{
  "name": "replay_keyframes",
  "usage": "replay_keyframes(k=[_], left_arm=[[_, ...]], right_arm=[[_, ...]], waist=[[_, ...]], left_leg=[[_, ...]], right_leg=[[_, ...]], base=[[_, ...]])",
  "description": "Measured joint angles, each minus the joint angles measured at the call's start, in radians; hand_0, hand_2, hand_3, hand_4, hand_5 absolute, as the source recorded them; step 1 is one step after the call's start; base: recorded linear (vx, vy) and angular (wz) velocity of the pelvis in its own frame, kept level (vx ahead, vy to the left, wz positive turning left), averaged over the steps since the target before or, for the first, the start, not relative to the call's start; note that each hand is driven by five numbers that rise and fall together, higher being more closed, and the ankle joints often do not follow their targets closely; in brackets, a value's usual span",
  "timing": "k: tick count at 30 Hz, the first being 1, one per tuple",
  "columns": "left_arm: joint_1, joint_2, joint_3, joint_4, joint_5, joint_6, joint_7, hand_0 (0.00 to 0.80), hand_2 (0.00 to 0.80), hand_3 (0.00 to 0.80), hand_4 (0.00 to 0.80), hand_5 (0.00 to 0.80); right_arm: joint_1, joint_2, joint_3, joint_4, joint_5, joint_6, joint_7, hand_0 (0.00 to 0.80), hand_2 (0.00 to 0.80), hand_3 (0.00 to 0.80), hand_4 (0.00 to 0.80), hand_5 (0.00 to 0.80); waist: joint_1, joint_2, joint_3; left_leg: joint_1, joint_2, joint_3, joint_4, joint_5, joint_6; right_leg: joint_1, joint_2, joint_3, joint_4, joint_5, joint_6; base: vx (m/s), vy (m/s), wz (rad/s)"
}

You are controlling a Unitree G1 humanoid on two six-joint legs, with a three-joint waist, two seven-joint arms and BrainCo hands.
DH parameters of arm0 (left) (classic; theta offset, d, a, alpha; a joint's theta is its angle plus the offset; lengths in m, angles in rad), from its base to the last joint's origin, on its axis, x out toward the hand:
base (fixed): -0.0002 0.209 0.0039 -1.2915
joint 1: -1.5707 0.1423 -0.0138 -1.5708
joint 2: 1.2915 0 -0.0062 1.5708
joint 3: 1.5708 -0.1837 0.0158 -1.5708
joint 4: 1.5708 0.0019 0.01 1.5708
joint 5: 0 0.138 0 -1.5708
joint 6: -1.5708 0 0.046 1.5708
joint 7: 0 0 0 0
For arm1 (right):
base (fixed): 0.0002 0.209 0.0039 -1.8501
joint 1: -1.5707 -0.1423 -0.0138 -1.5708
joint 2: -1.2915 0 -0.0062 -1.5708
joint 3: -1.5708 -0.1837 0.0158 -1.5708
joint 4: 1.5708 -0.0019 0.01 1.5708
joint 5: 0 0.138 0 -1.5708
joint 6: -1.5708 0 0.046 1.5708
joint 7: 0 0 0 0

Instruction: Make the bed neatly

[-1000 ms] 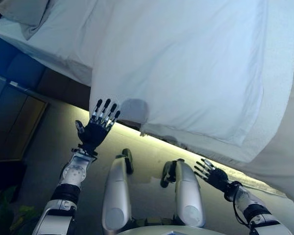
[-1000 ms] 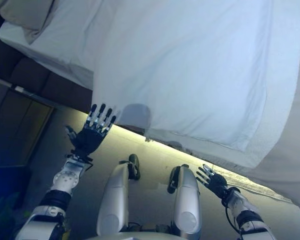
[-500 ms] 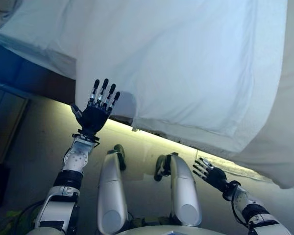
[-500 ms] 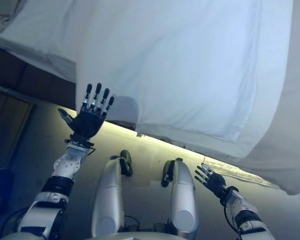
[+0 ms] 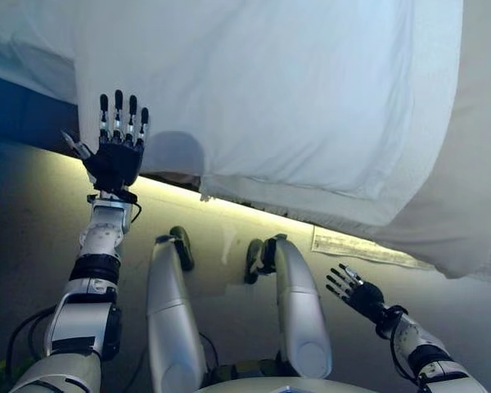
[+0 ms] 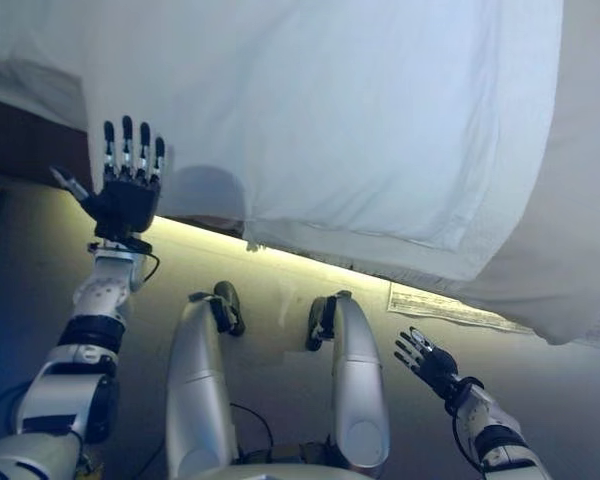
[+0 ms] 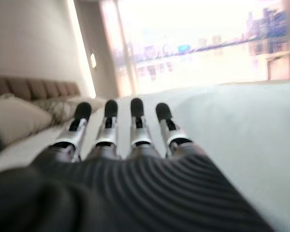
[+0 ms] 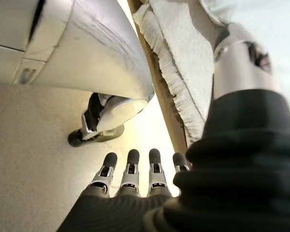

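The bed is covered by a white duvet (image 5: 262, 90) that hangs over the near edge of the mattress. A bare white sheet (image 5: 24, 41) shows at the far left. My left hand (image 5: 114, 151) is open, fingers straight, raised at the duvet's lower left corner; it holds nothing. In the left wrist view its fingers (image 7: 135, 125) point over the flat white bed top (image 7: 241, 125). My right hand (image 5: 356, 293) is open and empty, low above the floor at the lower right, apart from the bed.
A pillow (image 7: 12, 118) and a padded brown headboard (image 7: 34, 88) show in the left wrist view. A lit strip runs under the bed edge (image 5: 229, 209). A fringed rug edge (image 5: 368, 248) lies on the floor below the bed. Beige floor (image 5: 16, 237) lies at the left.
The whole view has shifted, so the camera has moved. My left hand has come down beside the duvet's corner. The right hand stays low.
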Motion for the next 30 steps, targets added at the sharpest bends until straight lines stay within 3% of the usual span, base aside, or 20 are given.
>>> replay_keyframes(k=[10, 16, 22, 30], left_arm=[[-0.035, 0.025, -0.003, 0.096, -0.055, -0.018, 0.113, 0.000, 0.000, 0.000, 0.000, 0.000], [-0.102, 0.053, -0.019, 0.180, -0.053, -0.006, 0.262, 0.000, 0.000, 0.000, 0.000, 0.000], [-0.154, 0.104, -0.022, 0.333, -0.056, 0.079, 0.441, 0.000, 0.000, 0.000, 0.000, 0.000], [-0.205, 0.141, -0.021, 0.446, -0.071, 0.124, 0.612, 0.000, 0.000, 0.000, 0.000, 0.000]], right_arm=[[-0.015, -0.028, 0.002, -0.020, 0.019, -0.003, -0.004, 0.000, 0.000, 0.000, 0.000, 0.000], [-0.054, -0.061, 0.002, -0.021, 0.036, -0.003, -0.020, 0.000, 0.000, 0.000, 0.000, 0.000], [-0.089, -0.066, 0.003, -0.012, 0.037, 0.007, -0.017, 0.000, 0.000, 0.000, 0.000, 0.000], [-0.135, -0.071, 0.003, 0.058, 0.036, 0.006, 0.012, 0.000, 0.000, 0.000, 0.000, 0.000]], waist=[[0.001, -0.008, 0.003], [0.001, -0.019, 0.008], [-0.017, -0.019, 0.008], [-0.026, -0.019, 0.008]], left_leg=[[-0.094, 0.003, -0.018, 0.058, -0.002, 0.002], [-0.149, 0.003, -0.034, 0.090, -0.003, 0.004], [-0.153, 0.002, -0.034, 0.092, -0.004, 0.006], [-0.151, 0.005, -0.031, 0.091, -0.005, 0.007]], right_leg=[[-0.088, 0.000, 0.001, 0.055, -0.005, -0.008], [-0.137, 0.000, -0.002, 0.085, -0.005, -0.009], [-0.139, 0.000, -0.002, 0.083, -0.005, -0.008], [-0.139, 0.001, -0.001, 0.083, -0.004, -0.008]], base=[[0.000, 0.000, 0.00], [-0.007, -0.023, 0.00], [0.000, 0.000, 0.00], [0.000, 0.000, 0.00]])
